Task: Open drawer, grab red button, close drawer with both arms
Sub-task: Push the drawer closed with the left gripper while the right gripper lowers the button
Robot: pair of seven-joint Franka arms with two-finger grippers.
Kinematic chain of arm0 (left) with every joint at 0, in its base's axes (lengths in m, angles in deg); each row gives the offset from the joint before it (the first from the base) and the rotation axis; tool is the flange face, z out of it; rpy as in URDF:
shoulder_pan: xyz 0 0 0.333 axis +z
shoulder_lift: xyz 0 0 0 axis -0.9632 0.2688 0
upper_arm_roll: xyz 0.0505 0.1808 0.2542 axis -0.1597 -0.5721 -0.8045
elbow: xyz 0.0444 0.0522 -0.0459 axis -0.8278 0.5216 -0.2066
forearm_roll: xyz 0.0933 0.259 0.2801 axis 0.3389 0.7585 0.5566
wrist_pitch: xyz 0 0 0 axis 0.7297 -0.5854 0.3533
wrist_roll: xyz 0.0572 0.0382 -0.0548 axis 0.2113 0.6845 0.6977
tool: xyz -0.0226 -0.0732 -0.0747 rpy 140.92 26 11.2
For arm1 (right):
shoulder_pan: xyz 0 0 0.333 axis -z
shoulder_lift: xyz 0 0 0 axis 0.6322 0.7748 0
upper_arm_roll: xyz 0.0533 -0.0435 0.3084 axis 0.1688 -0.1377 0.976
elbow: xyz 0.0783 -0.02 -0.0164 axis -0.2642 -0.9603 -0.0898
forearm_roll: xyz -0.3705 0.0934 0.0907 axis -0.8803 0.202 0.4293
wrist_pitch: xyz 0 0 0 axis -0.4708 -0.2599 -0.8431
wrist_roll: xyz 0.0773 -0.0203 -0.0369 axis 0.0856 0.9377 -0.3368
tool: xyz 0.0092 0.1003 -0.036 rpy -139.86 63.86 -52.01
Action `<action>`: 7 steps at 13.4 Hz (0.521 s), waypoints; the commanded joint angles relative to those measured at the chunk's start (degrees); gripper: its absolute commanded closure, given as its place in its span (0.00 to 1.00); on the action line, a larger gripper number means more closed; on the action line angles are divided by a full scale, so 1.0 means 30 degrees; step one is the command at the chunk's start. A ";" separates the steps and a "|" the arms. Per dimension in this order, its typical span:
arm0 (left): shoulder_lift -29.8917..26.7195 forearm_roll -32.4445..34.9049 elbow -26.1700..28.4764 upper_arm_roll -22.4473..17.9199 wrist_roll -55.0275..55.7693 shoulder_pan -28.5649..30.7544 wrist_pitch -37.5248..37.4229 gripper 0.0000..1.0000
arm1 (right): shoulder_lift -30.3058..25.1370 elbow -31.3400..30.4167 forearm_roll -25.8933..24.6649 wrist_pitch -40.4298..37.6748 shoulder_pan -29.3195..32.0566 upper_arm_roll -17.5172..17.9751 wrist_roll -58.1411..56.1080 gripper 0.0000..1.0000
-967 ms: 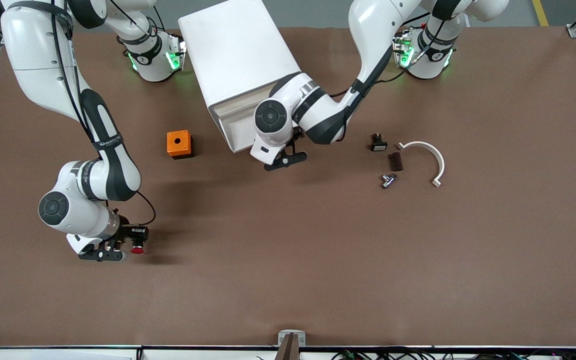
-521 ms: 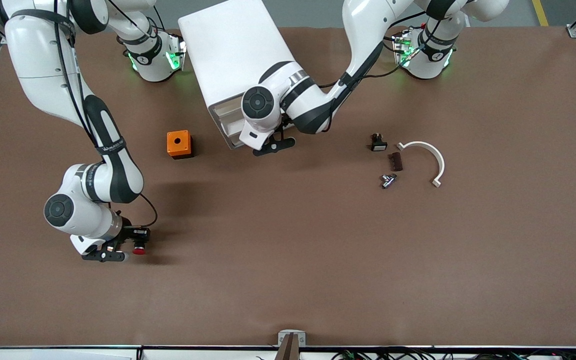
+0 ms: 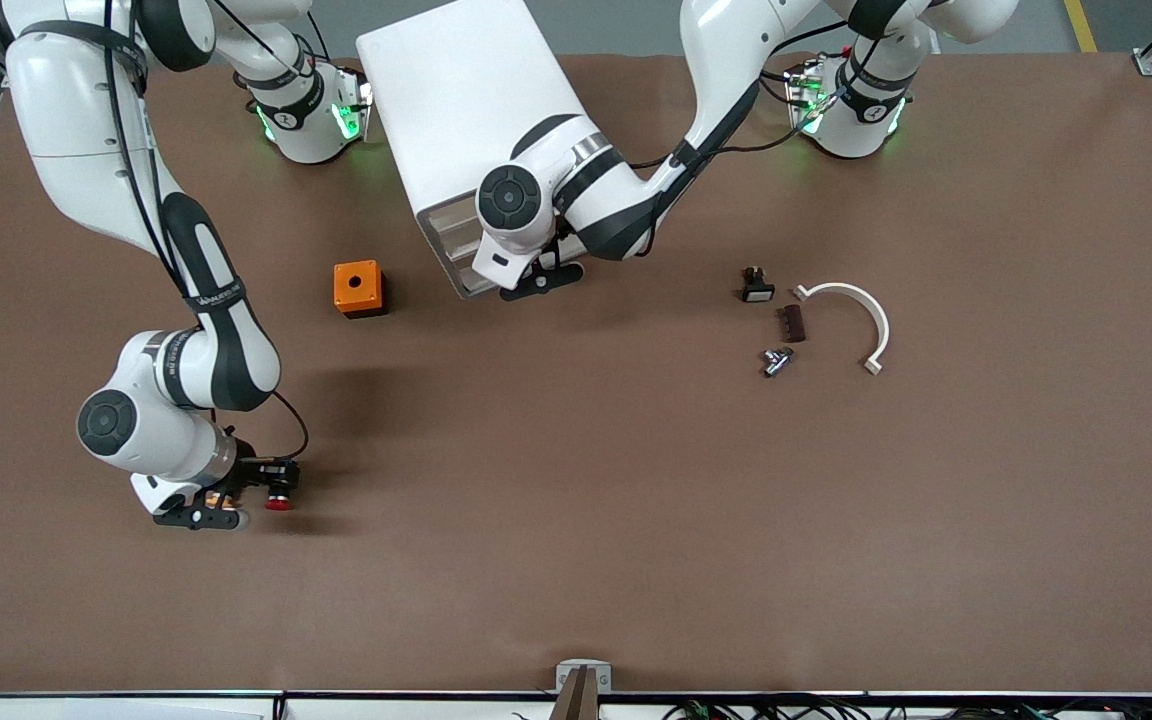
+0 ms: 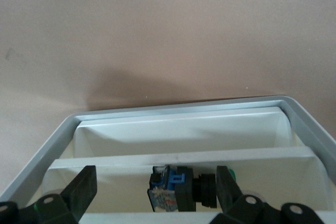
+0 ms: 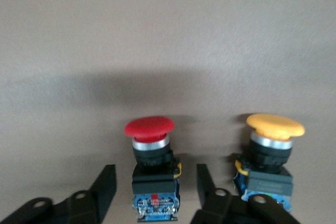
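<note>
Both arms moved | left end effector point(image 3: 539, 281) closer to cabinet point(image 3: 471, 120)

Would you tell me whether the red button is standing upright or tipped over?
Tipped over: the button lies on the table, red cap pointing sideways, between the right gripper's open fingers.

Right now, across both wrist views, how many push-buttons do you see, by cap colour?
Red round-capped black-bodied push-button on the brown table: 1
Yellow-orange round-capped push-button beside it: 1
Blue-backed push-button, cap hidden, in the white plastic drawer: 1
Total: 3
</note>
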 commanded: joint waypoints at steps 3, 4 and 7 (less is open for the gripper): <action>-0.0304 -0.0938 0.0174 0.0003 0.1041 -0.0123 0.0282 0.00 | -0.3118 -0.0309 0.0215 -0.1453 0.0936 0.0319 -0.0268 0.00; -0.0334 -0.0939 0.0174 -0.0026 0.1041 0.0052 0.0282 0.00 | -0.4084 -0.0281 0.0156 -0.2854 0.0908 0.0319 -0.0123 0.00; -0.0509 -0.0618 0.0028 -0.0348 0.0809 0.1628 0.0282 0.00 | -0.6314 -0.0339 0.0010 -0.5117 0.1169 0.0289 -0.0151 0.00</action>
